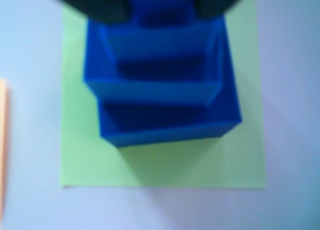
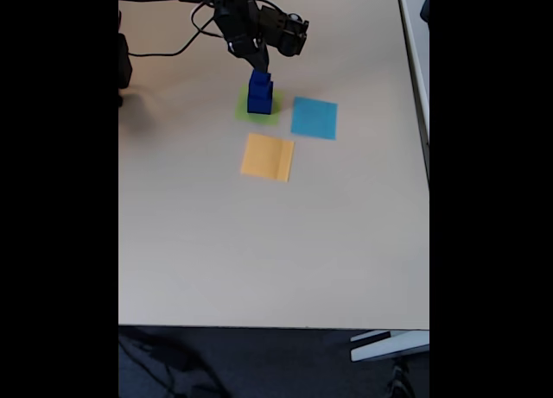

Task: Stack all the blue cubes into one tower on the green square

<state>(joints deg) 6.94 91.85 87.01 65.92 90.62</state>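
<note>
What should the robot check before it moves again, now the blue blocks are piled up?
1. Tower of blue cubes stands on the green square: ok.
2. Cubes sit squarely: not ok; in the wrist view the layers are slightly offset.
3. No blue cube lies elsewhere on the table: ok.
4. Gripper has let go of the top cube: cannot tell; it is right at the top.
5. Cyan square and orange square are bare: ok.
</note>
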